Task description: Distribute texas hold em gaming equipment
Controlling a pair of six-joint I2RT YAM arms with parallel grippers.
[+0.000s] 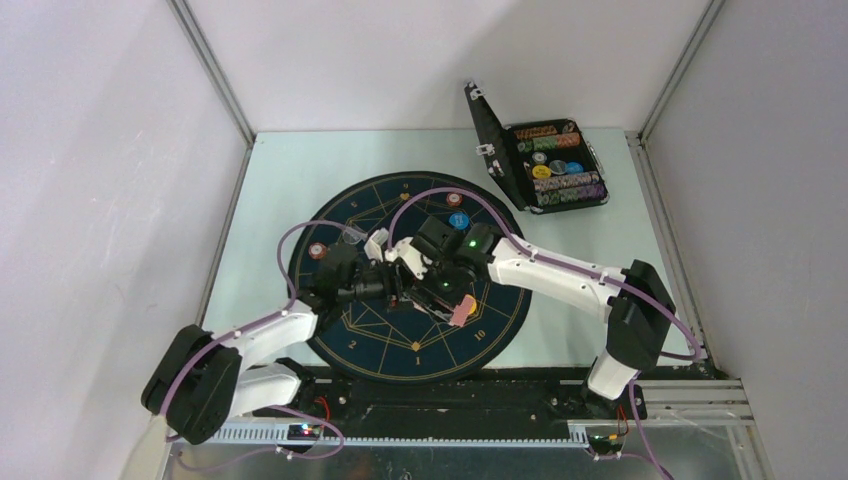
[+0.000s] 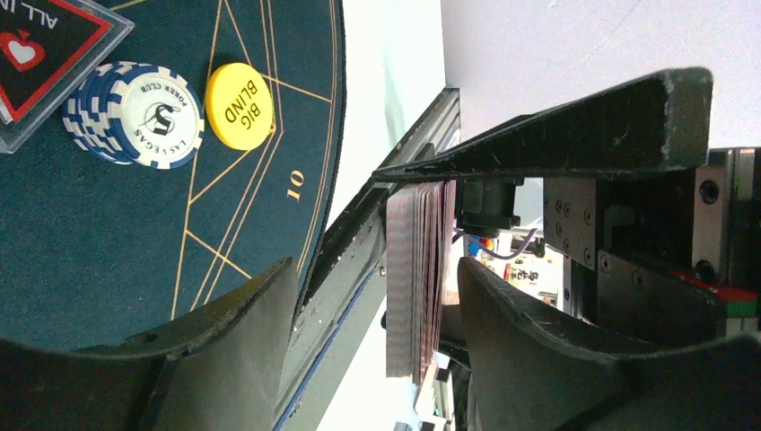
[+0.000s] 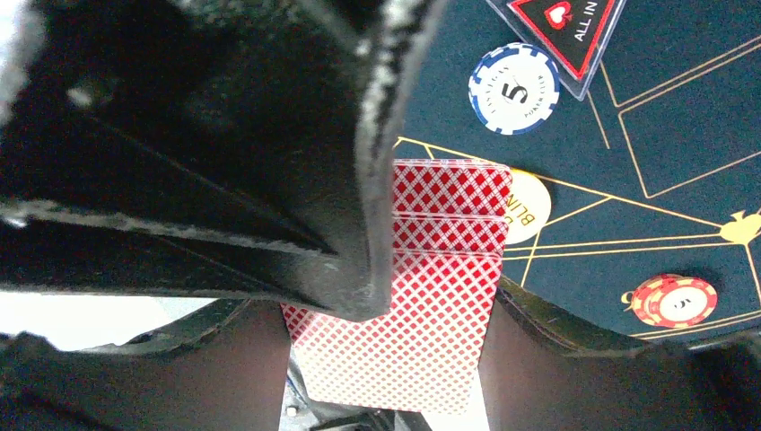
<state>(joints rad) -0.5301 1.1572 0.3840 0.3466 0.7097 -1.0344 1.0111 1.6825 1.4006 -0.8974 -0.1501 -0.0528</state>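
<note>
1. A round dark-blue mat [image 1: 500,310] with gold lines covers the middle of the table, and both arms meet over its centre.
2. A black case [image 1: 490,140] stands open at the far right, well apart from both grippers, with rows of chips in its tray.
3. The right gripper [image 3: 386,301] holds the deck [image 3: 422,350] just right of the mat's centre. Its jaws press on two opposite edges of the cards. The red-latticed backs face its wrist camera, and the top few cards sit stepped out of line.
4. The left gripper [image 2: 375,265] reaches in from the left, jaws wide apart and holding nothing.
5. Seen from the left wrist, the deck is edge-on. Its long side runs up the view, and it sits in the gap between that gripper's fingers, closer to the right-hand one.
6. One of the left fingers [image 3: 224,135] covers part of the deck's back in the right wrist view. Whether it touches the cards cannot be told.
7. The deck's flat faces point toward the left fingers, so closing them would pinch across its thickness. The left arm therefore looks placed to draw a card while the right steadies the deck.
8. On the mat near the grippers lie a triangular All In marker [image 2: 36,54], a blue chip stack [image 2: 135,112] beside it, a yellow Big Blind disc [image 2: 238,105] and an orange-red chip [image 3: 673,301].
</note>
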